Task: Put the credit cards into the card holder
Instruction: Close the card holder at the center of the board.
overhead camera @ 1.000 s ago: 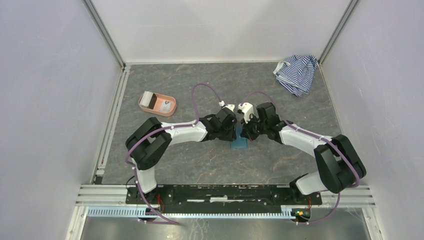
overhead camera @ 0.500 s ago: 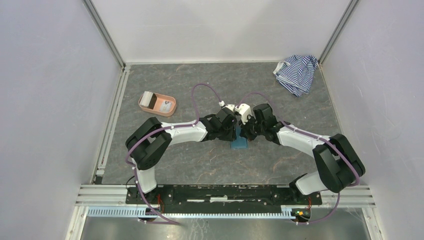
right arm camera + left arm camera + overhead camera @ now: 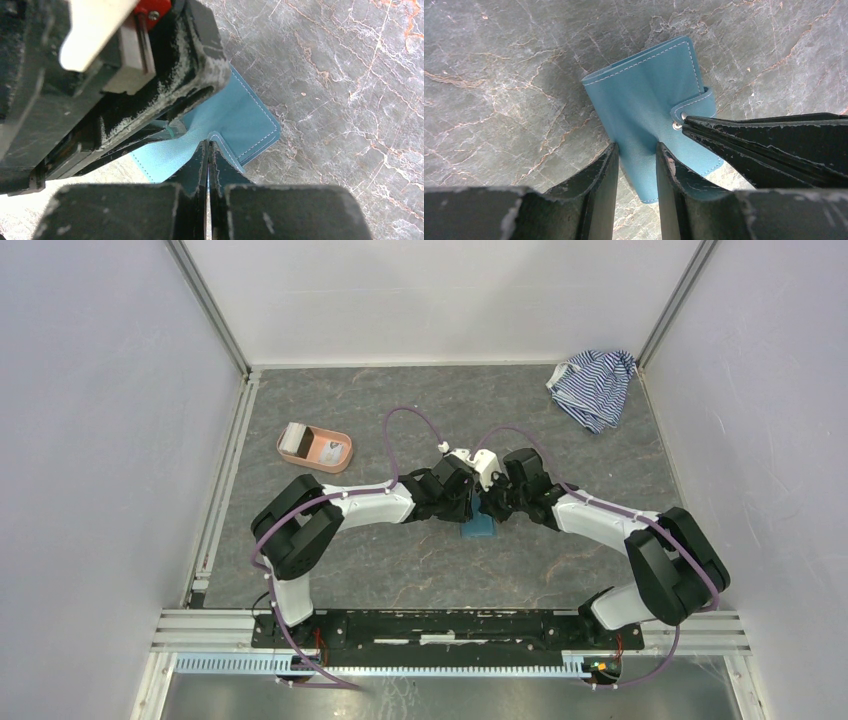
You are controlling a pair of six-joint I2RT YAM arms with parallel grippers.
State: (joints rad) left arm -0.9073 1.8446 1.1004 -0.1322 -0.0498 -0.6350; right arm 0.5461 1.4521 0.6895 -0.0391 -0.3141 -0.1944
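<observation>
The teal card holder (image 3: pixel 481 530) lies shut on the marble table, mid-field, mostly hidden under both wrists in the top view. My left gripper (image 3: pixel 636 148) is shut on the card holder (image 3: pixel 644 95), with the wallet's near fold pinched between its fingers. My right gripper (image 3: pixel 208 144) is shut on the snap tab (image 3: pixel 697 104) of the card holder (image 3: pixel 247 117), and the tab is lifted. In the top view the two grippers meet tip to tip. A whitish-grey credit card (image 3: pixel 294 440) lies at the left end of the tray.
A salmon-pink oval tray (image 3: pixel 348 452) sits at the left-back of the table. A blue-and-white striped cloth (image 3: pixel 595 385) is bunched in the far right corner. White walls and metal rails enclose the table.
The right wrist has shifted slightly left, closing up against the left wrist over the card holder. The left arm has hardly moved.
</observation>
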